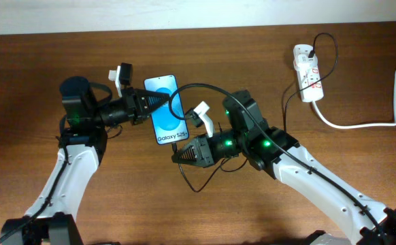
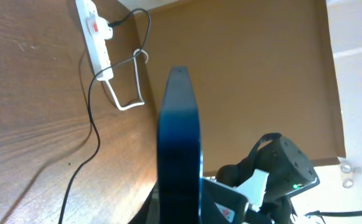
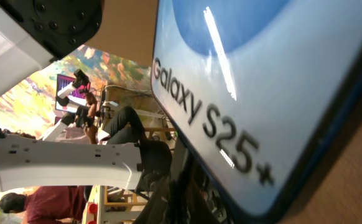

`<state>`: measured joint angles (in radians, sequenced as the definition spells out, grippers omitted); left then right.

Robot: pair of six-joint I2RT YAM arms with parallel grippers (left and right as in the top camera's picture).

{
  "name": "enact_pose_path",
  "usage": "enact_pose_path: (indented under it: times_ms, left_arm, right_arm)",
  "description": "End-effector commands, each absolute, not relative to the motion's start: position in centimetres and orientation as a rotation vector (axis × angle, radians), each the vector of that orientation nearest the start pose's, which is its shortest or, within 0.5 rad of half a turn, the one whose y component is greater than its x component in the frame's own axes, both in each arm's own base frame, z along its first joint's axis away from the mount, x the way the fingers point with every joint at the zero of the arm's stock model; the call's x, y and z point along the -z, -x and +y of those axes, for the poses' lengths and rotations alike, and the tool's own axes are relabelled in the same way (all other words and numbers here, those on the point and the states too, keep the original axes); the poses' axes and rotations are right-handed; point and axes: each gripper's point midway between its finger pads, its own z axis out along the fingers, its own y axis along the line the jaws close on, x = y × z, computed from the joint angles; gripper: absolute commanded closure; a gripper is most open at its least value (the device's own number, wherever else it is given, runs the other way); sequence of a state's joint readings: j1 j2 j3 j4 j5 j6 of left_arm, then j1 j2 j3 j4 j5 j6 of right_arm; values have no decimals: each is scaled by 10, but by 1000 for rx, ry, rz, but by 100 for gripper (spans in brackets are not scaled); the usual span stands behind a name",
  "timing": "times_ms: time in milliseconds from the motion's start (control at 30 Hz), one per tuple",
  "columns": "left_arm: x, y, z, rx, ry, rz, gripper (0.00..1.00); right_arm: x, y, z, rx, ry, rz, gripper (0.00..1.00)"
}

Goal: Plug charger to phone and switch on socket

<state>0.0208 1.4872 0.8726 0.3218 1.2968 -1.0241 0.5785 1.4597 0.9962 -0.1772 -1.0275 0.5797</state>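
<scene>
Left gripper (image 1: pixel 152 103) clamped on phone (image 1: pixel 165 109) edge: I hold it steady for insertion | right gripper (image 1: pixel 177 155) pressed together, apparently pinching charger (image 1: pixel 196 85) tip at phone's bottom end | socket (image 1: pixel 307 73) well apart, switch pending.

Overhead looks straight down at the phone (image 1: pixel 162 121). My left wrist sights along its edge toward the socket (image 2: pixel 95 37); my right wrist sits very close to its screen.

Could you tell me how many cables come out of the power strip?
2: a thin black cable looping from the power strip left toward the phone, partly hidden on the way, and a thick white cord running off the right edge.
</scene>
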Motion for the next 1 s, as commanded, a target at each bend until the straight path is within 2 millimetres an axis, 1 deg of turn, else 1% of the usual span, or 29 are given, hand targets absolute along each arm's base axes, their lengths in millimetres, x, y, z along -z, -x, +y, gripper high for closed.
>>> enact_pose_path:
  times_ms: [0,67,167,267,300,333,367,467,500,533,567,700,800,900,967]
  left_arm:
    - [-242,-282,-191,2139,-317,2121,100]
    - [-240,-283,-190,2136,-298,2125,100]
    - [-237,-292,-186,2091,-241,2126,100]
    - [-236,-294,-186,2082,-231,2127,100]
    - [-236,-294,-186,2082,-230,2127,100]
    - [-236,-294,-186,2081,-229,2127,100]
    - [-236,-294,-186,2081,-229,2127,100]
    - [-235,-298,-185,2058,-205,2129,100]
    - [-234,-301,-185,2044,-190,2130,100]
    - [-232,-304,-185,2026,-171,2132,100]
    - [-231,-306,-185,2011,-155,2133,100]
    - [-225,-321,-183,1944,-32,2152,100]
    - [-223,-326,-182,1919,9,2155,100]
    - [-221,-332,-180,1910,92,2170,100]
    - [-222,-336,-179,1893,103,2161,100]
  right_arm:
    - [-246,-288,312,-1525,514,2196,96]
    - [-244,-290,306,-1528,487,2216,96]
    - [-235,-288,300,-1532,451,2275,95]
    - [-233,-287,300,-1532,444,2289,87]
    - [-234,-287,300,-1531,444,2286,83]
    - [-234,-288,300,-1531,445,2285,76]
    - [-234,-287,300,-1531,445,2286,75]
    - [-231,-285,299,-1533,438,2304,74]
    - [-230,-285,299,-1536,431,2314,72]
    - [-229,-283,299,-1545,414,2330,64]
    - [-229,-282,299,-1549,412,2337,61]
    - [-223,-278,297,-1550,395,2377,61]
    - [-225,-275,298,-1577,409,2374,61]
    - [-224,-274,298,-1595,361,2402,61]
    - [-224,-273,298,-1607,341,2416,61]
